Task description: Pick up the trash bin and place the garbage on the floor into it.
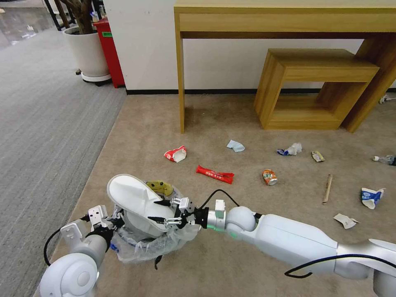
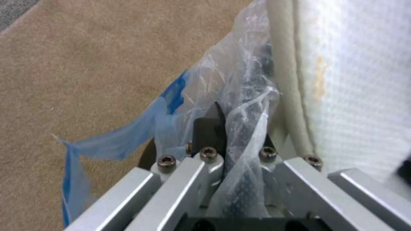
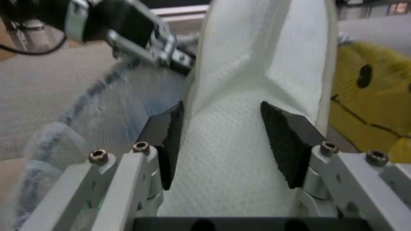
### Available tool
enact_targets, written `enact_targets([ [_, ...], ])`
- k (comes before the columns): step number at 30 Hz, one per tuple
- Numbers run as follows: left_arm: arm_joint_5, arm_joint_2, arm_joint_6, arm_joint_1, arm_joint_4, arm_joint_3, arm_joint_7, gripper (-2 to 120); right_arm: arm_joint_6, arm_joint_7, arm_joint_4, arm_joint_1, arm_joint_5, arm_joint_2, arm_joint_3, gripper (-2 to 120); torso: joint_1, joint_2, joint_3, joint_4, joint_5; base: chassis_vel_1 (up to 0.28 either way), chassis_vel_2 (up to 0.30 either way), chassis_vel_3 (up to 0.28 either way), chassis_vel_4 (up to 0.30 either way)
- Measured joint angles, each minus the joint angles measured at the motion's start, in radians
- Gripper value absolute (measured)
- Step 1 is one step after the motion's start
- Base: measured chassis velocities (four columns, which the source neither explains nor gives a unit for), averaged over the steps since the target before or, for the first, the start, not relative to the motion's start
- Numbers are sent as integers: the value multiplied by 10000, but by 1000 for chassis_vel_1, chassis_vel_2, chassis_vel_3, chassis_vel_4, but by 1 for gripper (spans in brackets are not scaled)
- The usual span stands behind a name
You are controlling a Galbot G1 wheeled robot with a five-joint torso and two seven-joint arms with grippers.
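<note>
While the left claw (image 1: 110,222) pinches the bagged rim of the trash bin (image 1: 140,243) at its near-left side, holding the bin over the beige floor (image 1: 231,272), the right claw (image 1: 161,211) reaches in from the right. Its pads (image 3: 287,144) sit spread on either side of a white slippers item (image 1: 138,202); contact cannot be confirmed. The slipper stands tilted in the bin mouth, toe upward. Red wrappers (image 1: 214,174), a crushed can (image 1: 269,177) and a wooden stick (image 1: 327,188) lie on the floor, well apart from both claws.
</note>
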Motion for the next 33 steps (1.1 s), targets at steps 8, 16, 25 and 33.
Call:
enact_targets([
  [8, 17, -64, -27, -23, 51, 36, 24, 1, -112, 259, 125, 659, 321, 395, -296, 47, 0, 0, 0, 3, 1, 0, 0, 0, 0],
  [16, -15, 59, -28, -138, 318, 32, 14, 1, -190, 336, 1454, 495, 594, -528, 243, 55, 0, 0, -1, -3, 1, 0, 0, 0, 0],
  [25, 109, -130, -22, -129, 313, 234, 13, 1, -673, 1124, 2147, 785, 1089, -1027, -134, 52, 0, 0, -1, -1, 1, 0, 0, 0, 0],
  [33, 126, -139, -17, -99, 125, 180, 22, 1, -1613, 2285, 2521, 1477, 1639, -917, -843, 53, 0, 0, -1, 1, 1, 0, 0, 0, 0],
])
